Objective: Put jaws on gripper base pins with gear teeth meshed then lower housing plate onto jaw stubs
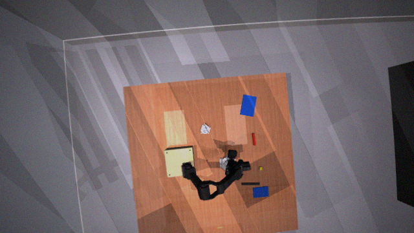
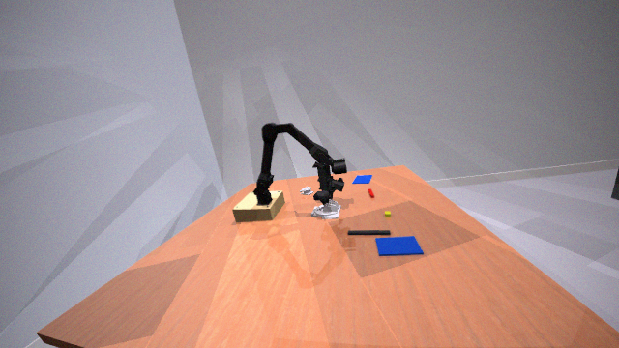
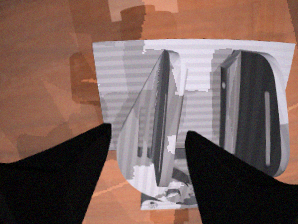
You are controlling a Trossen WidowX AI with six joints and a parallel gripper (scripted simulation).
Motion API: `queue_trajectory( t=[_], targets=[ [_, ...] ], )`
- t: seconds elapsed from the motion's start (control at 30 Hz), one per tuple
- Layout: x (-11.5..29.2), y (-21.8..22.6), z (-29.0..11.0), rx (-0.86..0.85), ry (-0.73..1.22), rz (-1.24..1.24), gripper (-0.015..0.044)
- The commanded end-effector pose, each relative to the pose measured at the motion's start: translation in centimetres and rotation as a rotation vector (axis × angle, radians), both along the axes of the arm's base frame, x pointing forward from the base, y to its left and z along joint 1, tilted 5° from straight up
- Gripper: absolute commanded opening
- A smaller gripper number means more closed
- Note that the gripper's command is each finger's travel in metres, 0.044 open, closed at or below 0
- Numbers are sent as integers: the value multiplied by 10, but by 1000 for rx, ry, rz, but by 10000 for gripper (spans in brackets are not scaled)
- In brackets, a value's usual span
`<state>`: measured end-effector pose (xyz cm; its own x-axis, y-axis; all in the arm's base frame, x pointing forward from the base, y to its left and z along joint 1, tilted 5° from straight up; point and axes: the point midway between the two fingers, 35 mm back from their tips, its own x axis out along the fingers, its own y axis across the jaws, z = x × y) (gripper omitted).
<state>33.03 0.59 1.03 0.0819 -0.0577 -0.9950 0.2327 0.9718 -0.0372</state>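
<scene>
my open jaws, nothing gripped, stand astride one upright white part (image 3: 162, 115) at the tip of my gripper (image 1: 229, 166) (image 2: 328, 202) (image 3: 150, 128). a second upright part (image 3: 256, 110) stands beside it, both apparently over the base (image 1: 223, 162) (image 2: 318, 213) (image 3: 108, 65); pin seating and tooth mesh i cannot tell. farther out on the worktop (image 1: 152, 200) (image 2: 218, 290) (image 3: 40, 100), what is probably the housing plate (image 1: 205, 129) (image 2: 306, 191) lies apart, still to be fitted.

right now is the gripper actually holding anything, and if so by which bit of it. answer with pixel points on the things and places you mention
Nothing is held: the gripper (image 1: 230, 163) (image 2: 330, 202) (image 3: 149, 133) is open, its fingertips standing either side of the slanted white part (image 3: 142, 132) with gaps showing.
</scene>
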Motion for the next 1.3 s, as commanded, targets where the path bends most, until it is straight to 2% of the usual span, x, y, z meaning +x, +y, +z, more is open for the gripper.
queue_trajectory(
  t=[0.0,0.13,0.27,0.53,0.63,0.93,1.27],
  targets=[
    [2,2,26,1,-12,-2,224],
    [-4,4,63,3,-12,-4,224],
    [-1,3,55,2,-21,-1,224],
    [-8,13,61,-1,-30,98,434],
    [-9,24,61,3,-29,92,440],
    [-46,134,59,34,-13,-16,440],
    [-131,233,57,46,0,-142,440]
  ],
)
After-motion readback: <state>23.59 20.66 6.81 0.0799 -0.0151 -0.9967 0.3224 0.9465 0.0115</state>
